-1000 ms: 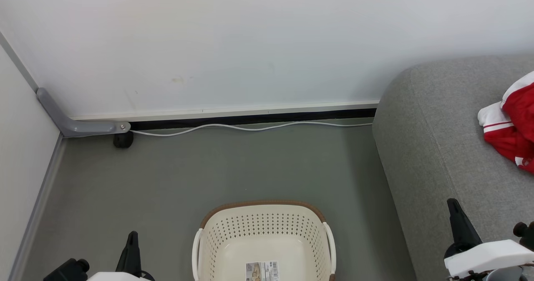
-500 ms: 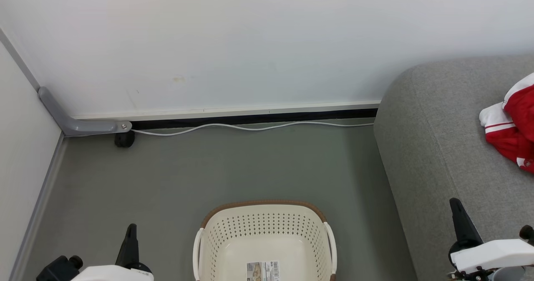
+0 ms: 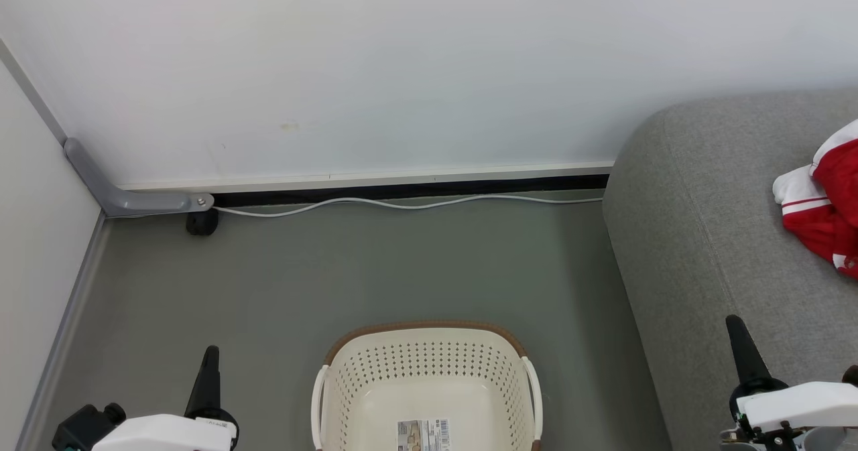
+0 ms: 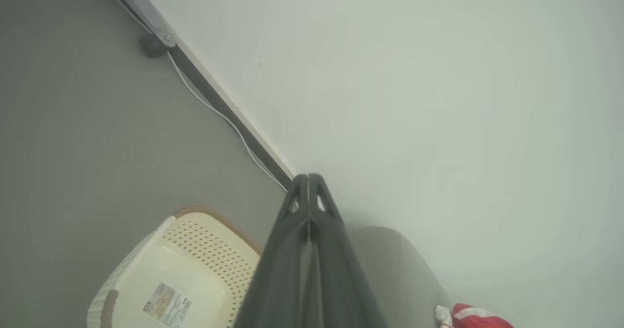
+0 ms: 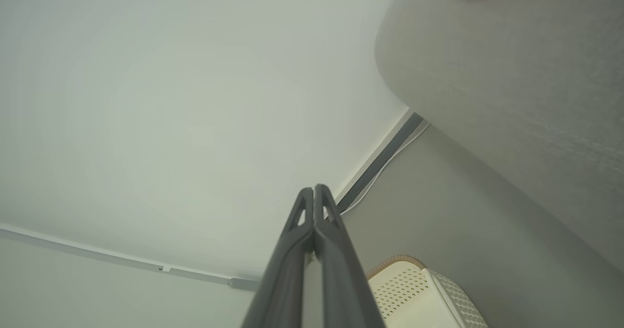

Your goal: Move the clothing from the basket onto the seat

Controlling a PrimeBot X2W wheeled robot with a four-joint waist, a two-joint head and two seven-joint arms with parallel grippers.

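Looks like the end of the job. In the basket (image 3: pixel 422 364) on the floor (image 3: pixel 335 270), nothing red, just a sticker (image 3: pixel 421 435) on the bottom. Over on the seat (image 3: pixel 697 250), far to the right and well apart from the basket, the clothing (image 3: pixel 824 210) in a red and white heap. Both grippers empty and low: left gripper (image 3: pixel 212 357) beside the basket with fingers pressed together, right gripper (image 3: pixel 734 327) over the front of the seat with fingers pressed together too. Next, maybe only a look into the basket and then rest. If more to lift, open the fingers first. Around: a white wall (image 3: pixel 402 69), a white cable (image 3: pixel 402 205) along its foot, a small dark wheel (image 3: pixel 201 224) in the corner. Nothing in the way.
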